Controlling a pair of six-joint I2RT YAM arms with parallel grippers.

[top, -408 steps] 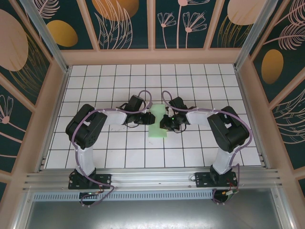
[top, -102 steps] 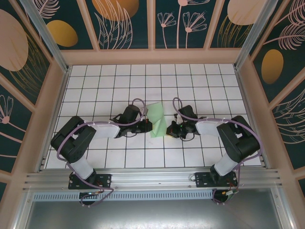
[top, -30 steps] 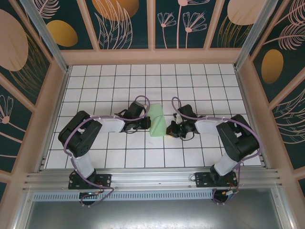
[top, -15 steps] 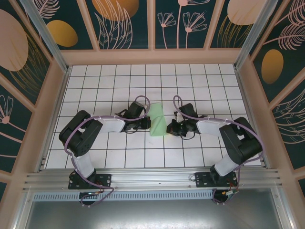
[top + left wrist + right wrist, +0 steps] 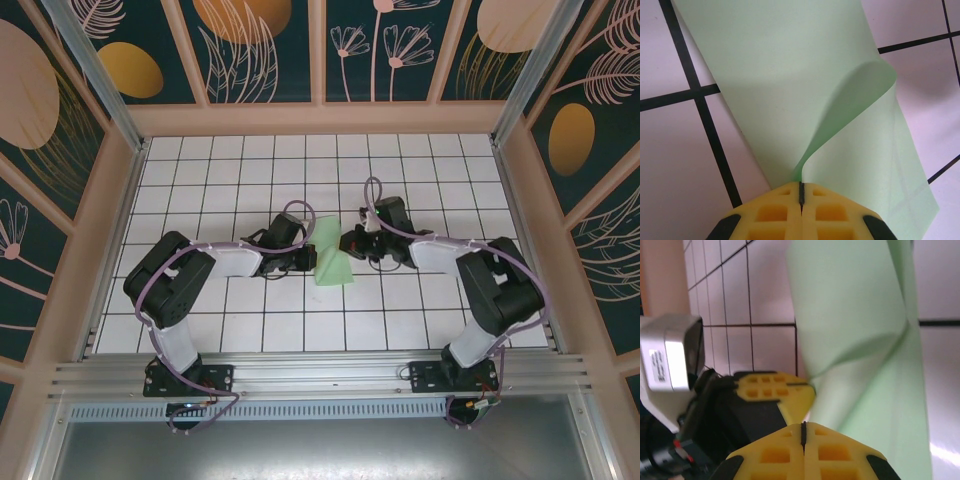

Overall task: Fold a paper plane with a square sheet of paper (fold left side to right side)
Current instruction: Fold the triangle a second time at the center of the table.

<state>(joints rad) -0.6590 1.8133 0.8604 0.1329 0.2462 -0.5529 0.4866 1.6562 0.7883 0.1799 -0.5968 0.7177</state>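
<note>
Between the clenched tips of my left gripper (image 5: 800, 186) runs a lifted edge of the sheet (image 5: 775, 75), which curls up from the tiled table (image 5: 670, 160) into a soft, uncreased loop. From that pinch the paper lies to my right, a narrow pale green strip with its long axis running away from the bases, slightly slanted. My right gripper (image 5: 803, 427) is also clenched, at the strip's far right edge; whether it grips a layer I cannot tell. I judge the left arm is the one to carry the flap rightward, across toward the other gripper.
</note>
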